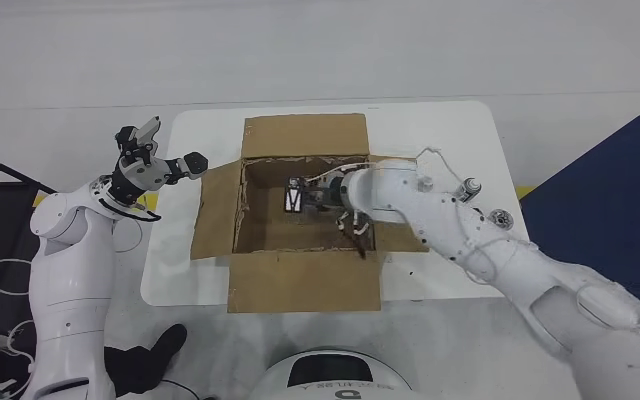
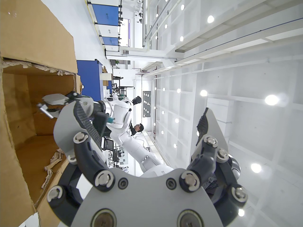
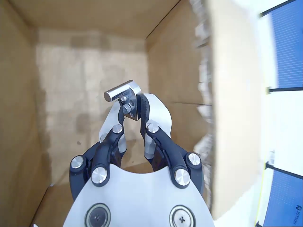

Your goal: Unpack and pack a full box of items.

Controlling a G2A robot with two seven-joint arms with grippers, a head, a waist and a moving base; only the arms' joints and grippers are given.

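In the top view the cardboard box [image 1: 305, 137] stood open at the middle of the frame on the white desk [image 1: 445, 130], its flaps folded outward toward the upper, left and lower sides. The right arm stretched in from the lower right of the frame, across the box's right-hand rim. The right gripper [image 1: 297, 197] sat inside the box, a little above the centre of the opening. The right wrist view looked into the same box [image 3: 21, 76], which had bare brown walls and a pale, scuffed floor. There the right gripper [image 3: 131, 109] was pinched on a small metal fitting [image 3: 129, 100], a flat triangular plate with two screw heads and a short polished cylinder across its far end. The plate was clamped between the ridged black pads, and the cylinder stuck out beyond the fingertips. The left gripper [image 1: 168, 147] was outside the box, at the upper left of the top view, over the desk's left edge and just left of the box's left flap. In the left wrist view the left gripper [image 2: 144, 121] stood spread wide, its fingers [image 2: 82, 119] well apart with nothing between them. Past them the box [image 2: 35, 24] showed, with the right gripper [image 2: 55, 101] and the metal fitting [image 2: 45, 109] inside it.
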